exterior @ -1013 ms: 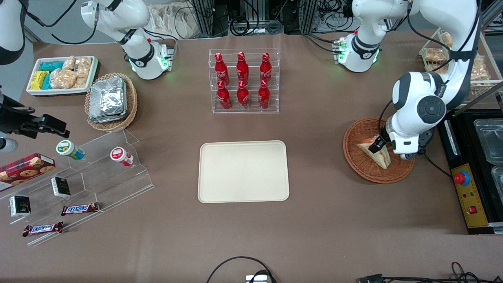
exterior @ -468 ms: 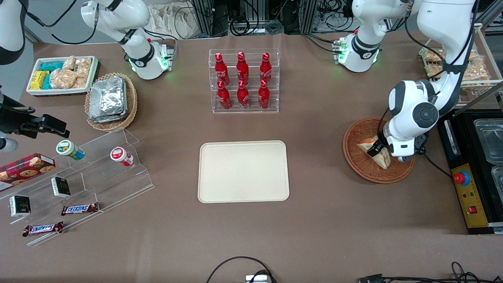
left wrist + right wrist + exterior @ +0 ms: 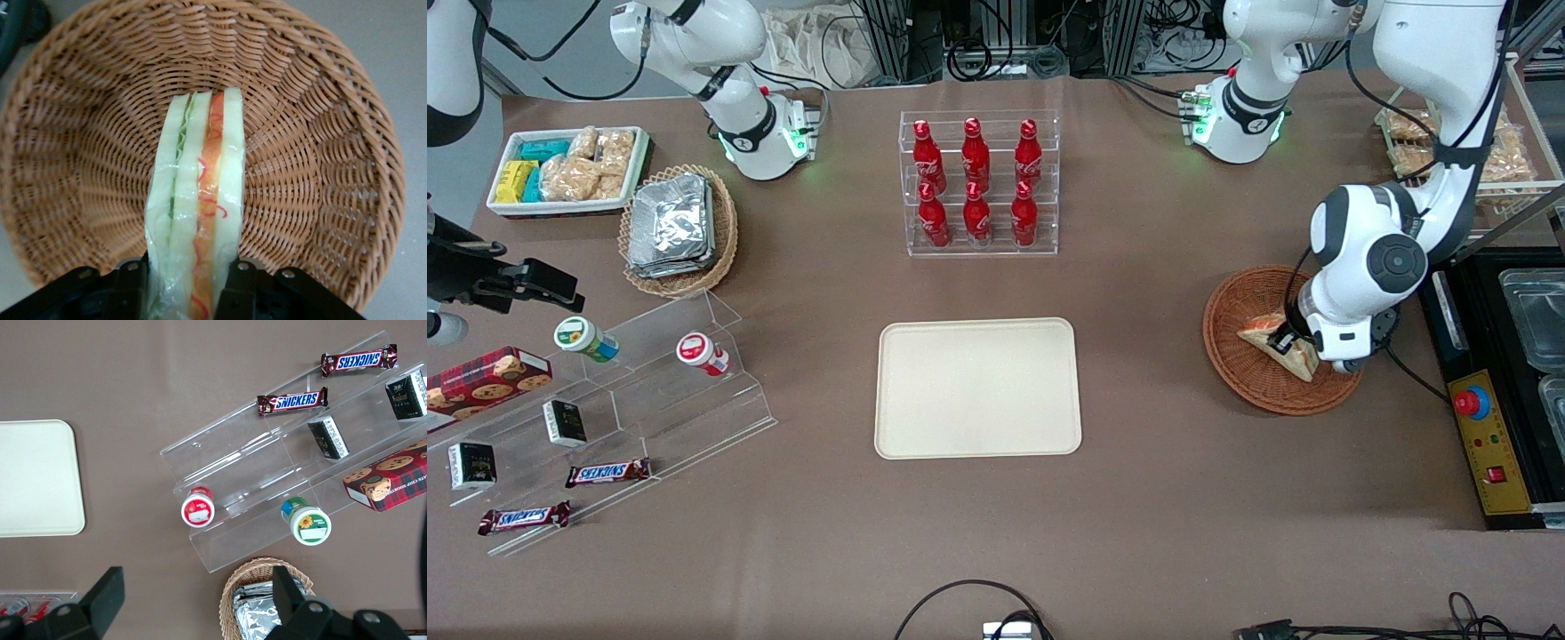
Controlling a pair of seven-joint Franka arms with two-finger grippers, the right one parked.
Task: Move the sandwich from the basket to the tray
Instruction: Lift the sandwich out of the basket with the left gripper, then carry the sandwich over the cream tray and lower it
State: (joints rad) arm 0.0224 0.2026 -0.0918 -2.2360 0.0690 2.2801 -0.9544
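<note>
The sandwich (image 3: 1261,335), a clear-wrapped white wedge with green and red-orange filling, stands on edge in the round orange-brown wicker basket (image 3: 1245,384) toward the working arm's end of the table. My left gripper (image 3: 1294,343) reaches down into the basket and is shut on the sandwich. In the left wrist view the black fingers (image 3: 130,288) press both bread faces of the sandwich (image 3: 200,200), with the basket's weave (image 3: 313,133) all around. The cream tray (image 3: 978,388) lies flat mid-table, also seen from the right wrist (image 3: 37,477).
A clear rack of red bottles (image 3: 978,182) stands farther from the front camera than the tray. A black unit with a red stop button (image 3: 1474,402) sits beside the basket. A stepped acrylic shelf with snacks (image 3: 605,409) and a foil-packet basket (image 3: 680,229) lie toward the parked arm's end.
The wrist has shifted slightly over the basket, and the sandwich has tilted a little between the fingers.
</note>
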